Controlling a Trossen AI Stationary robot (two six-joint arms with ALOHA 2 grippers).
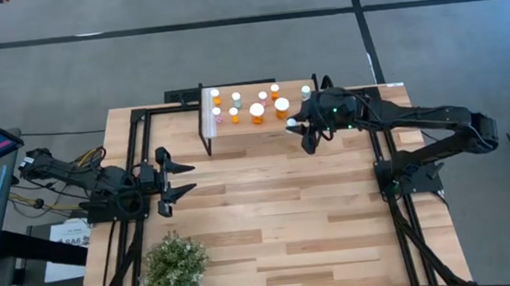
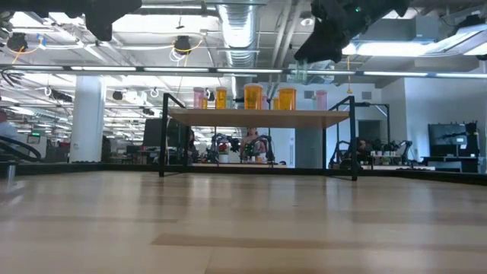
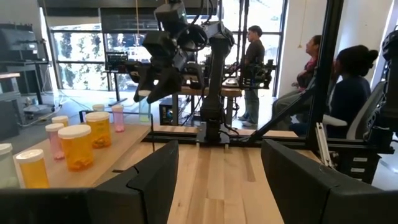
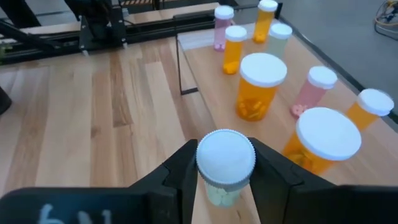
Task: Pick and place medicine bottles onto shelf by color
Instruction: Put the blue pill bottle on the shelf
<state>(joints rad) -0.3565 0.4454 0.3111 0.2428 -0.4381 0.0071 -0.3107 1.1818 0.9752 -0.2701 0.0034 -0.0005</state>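
Right wrist view: right claw (image 4: 225, 177) grips pale-green bottle (image 4: 225, 168).

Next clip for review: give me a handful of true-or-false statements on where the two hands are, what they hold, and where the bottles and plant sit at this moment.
1. The right hand is shut on a pale green bottle with a white cap. True.
2. The left hand holds an orange bottle. False: its fingers are open and empty, waiting over the table away from the shelf.
3. The potted plant stands on the shelf. False: it stands on the tabletop, near the left arm's side.
4. The two large orange bottles stand upright on the shelf. True.
5. The held bottle is by the shelf's edge nearest the right arm. True.
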